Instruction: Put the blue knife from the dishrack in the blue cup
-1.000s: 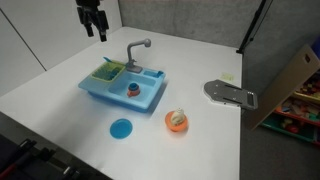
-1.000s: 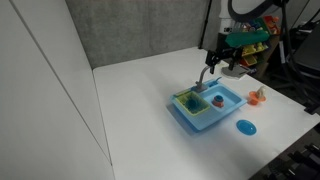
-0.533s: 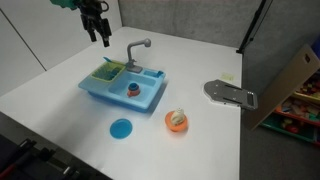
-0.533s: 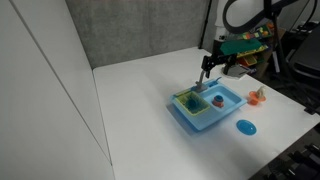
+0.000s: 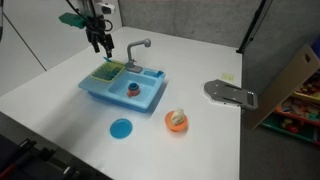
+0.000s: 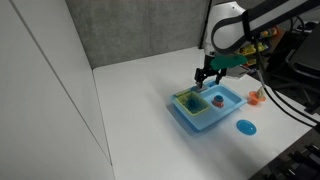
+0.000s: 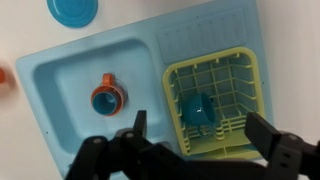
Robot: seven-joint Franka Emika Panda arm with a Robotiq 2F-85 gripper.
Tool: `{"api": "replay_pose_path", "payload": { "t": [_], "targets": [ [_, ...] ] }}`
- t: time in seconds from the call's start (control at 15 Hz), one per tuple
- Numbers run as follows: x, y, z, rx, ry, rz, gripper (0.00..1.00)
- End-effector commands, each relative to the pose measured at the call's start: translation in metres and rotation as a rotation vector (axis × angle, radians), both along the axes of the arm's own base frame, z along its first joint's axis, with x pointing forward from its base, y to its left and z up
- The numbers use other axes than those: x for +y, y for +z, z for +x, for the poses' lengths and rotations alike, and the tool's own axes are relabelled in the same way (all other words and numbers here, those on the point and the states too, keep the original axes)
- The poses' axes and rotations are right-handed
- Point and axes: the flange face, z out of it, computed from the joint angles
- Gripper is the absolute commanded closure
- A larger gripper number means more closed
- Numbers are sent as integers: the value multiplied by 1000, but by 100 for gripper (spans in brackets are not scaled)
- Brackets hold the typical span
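The pincer [image 7: 200,138], jaws apart, hovers over the small green plastic dishrack [image 7: 225,75]; the round blue cup [image 7: 108,98] sits off to its side.

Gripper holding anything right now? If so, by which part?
Nothing is held. The gripper hangs open and empty above the dishrack; the blue piece lies in the rack, not gripped.

A white table [image 5: 45,100] carries a blue toy sink [image 5: 150,96] near its middle, a flat blue disc [image 5: 121,128] and an orange bowl [image 5: 177,121] side by side near the sink, and a grey flat plate [image 5: 230,94] off toward one edge.
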Motion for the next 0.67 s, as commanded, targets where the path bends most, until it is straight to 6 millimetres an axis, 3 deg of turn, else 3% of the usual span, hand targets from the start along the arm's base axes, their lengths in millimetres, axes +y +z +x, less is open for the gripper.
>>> {"api": "replay_pose_path", "payload": {
  "t": [0.0,0.6],
  "targets": [
    [12,-4,19,-17,-41,-8,0],
    [52,-15,56,-49,-145,2,0]
  ]
}}
